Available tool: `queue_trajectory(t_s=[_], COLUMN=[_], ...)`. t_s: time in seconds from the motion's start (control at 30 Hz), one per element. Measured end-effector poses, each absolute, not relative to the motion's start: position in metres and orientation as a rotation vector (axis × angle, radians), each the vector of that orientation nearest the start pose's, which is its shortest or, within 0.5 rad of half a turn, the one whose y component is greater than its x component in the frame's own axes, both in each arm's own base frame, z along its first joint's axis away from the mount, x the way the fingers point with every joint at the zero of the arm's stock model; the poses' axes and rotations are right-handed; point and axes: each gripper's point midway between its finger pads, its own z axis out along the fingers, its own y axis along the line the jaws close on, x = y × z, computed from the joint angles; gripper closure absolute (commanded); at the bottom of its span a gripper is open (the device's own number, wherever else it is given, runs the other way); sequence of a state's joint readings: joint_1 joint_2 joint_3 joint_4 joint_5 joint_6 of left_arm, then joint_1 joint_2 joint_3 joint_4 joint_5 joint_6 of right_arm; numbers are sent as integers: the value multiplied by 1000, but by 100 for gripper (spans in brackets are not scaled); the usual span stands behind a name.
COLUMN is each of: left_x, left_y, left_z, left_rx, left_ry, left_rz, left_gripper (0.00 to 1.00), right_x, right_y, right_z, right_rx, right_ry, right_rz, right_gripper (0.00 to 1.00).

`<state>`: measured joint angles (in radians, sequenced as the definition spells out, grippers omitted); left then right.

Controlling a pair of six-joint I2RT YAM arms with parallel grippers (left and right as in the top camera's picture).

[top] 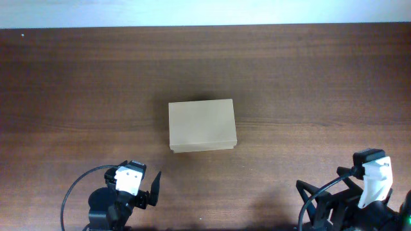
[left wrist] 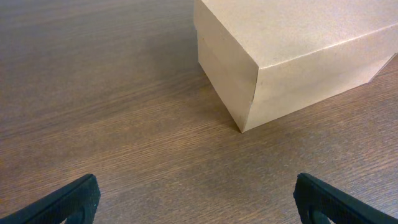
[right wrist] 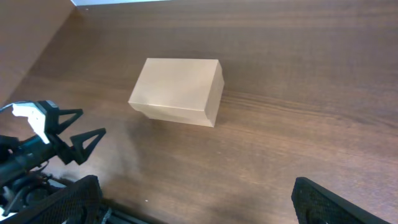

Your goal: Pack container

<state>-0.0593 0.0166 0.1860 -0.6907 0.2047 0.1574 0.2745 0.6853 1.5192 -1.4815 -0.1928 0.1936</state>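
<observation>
Overhead: we log the container [top: 202, 126], lid down, at the centre of the table [top: 308, 77].
Left wrist: left gripper [left wrist: 196, 205] spread wide, container corner ahead to the right.
Right wrist: right gripper [right wrist: 199, 202] likewise wide.
We judge it light, stiff cardboard; take the side walls.

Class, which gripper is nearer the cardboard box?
Left. The left gripper sits close to the box, off its near-left corner; the right gripper sits well away, off its near-right side.
</observation>
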Motion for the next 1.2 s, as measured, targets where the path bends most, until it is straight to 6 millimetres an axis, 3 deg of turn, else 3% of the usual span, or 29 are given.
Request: queue_trajectory(t_s=[0.1, 0.23, 0.33, 0.57, 0.73, 0.97, 1.2], left_x=[195, 195, 195, 195, 195, 195, 195], left_y=[-47, -47, -47, -47, -47, -47, -47], left_z=[98, 97, 97, 97, 97, 97, 97], left_rx=[348, 348, 348, 348, 348, 348, 348], left_ry=[2055, 2055, 2054, 2054, 2056, 2056, 2056], left_rz=[-155, -155, -154, -155, -155, -155, -155], left_gripper=[0, 0, 0, 1, 0, 1, 1], right_x=[120, 142, 150, 166, 171, 173, 173], right_y=[61, 55, 52, 60, 66, 68, 69], right_z=[356, 343, 315, 218, 175, 129, 101], right_rx=[-203, -183, -172, -194, -209, -199, -194], right_ry=[2223, 2138, 2085, 2062, 2064, 2093, 2156], right_rz=[416, 336, 312, 328, 355, 373, 376], right_gripper=[1, 1, 1, 1, 0, 1, 1])
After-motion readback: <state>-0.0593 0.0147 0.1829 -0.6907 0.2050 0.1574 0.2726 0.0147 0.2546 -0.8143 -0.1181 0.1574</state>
